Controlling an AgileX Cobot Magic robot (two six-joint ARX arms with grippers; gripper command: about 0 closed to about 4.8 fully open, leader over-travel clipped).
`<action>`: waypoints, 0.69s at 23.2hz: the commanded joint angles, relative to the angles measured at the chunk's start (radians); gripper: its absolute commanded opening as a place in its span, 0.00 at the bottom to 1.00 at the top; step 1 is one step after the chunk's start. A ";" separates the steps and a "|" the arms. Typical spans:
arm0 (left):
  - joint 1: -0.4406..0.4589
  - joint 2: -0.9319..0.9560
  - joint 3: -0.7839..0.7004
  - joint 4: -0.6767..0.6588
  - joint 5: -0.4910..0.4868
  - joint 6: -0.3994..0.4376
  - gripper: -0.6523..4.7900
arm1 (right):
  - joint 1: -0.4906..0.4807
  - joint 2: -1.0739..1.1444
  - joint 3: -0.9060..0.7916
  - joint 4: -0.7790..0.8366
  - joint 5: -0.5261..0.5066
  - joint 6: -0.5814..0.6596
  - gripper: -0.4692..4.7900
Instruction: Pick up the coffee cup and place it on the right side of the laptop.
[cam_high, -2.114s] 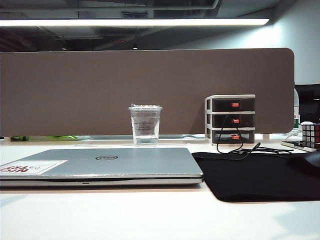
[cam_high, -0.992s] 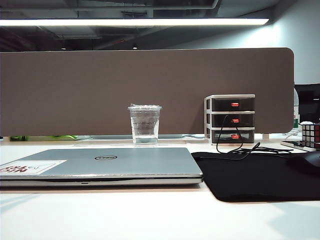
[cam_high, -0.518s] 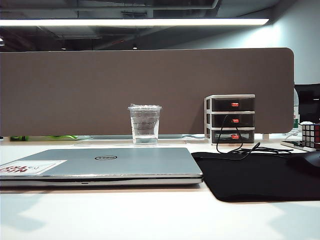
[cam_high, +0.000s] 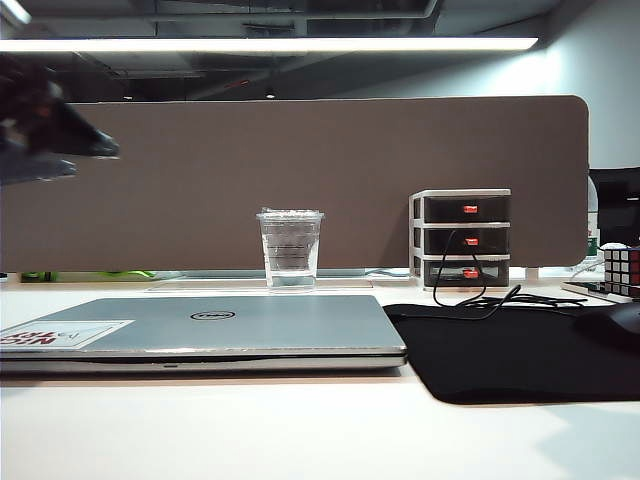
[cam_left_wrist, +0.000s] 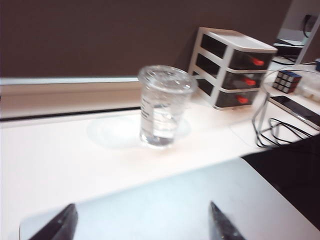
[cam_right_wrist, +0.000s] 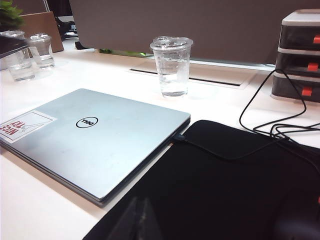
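On my feed the coffee cup (cam_high: 290, 249) stood upright on the white tabletop (cam_high: 300, 440), just behind the closed laptop (cam_high: 200, 334), nothing touching it. My left end effector (cam_high: 75, 158) hung high at the exterior view's left edge, blurred; from its wrist camera its fingertips (cam_left_wrist: 62, 225) stood wide apart over the laptop lid, empty, the cup ahead. The right end effector (cam_right_wrist: 142, 220) showed only as a dim shape above the black mouse mat (cam_high: 510, 350), so I couldn't tell its state.
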 joint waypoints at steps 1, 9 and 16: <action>-0.001 0.162 0.111 0.033 0.037 0.010 0.77 | 0.000 -0.002 -0.005 -0.023 -0.001 0.002 0.09; -0.001 0.403 0.304 0.076 0.063 0.065 0.77 | 0.000 -0.002 -0.005 -0.023 -0.001 0.002 0.09; -0.036 0.459 0.309 0.251 0.113 0.330 0.77 | 0.002 -0.002 -0.005 -0.023 -0.001 0.002 0.09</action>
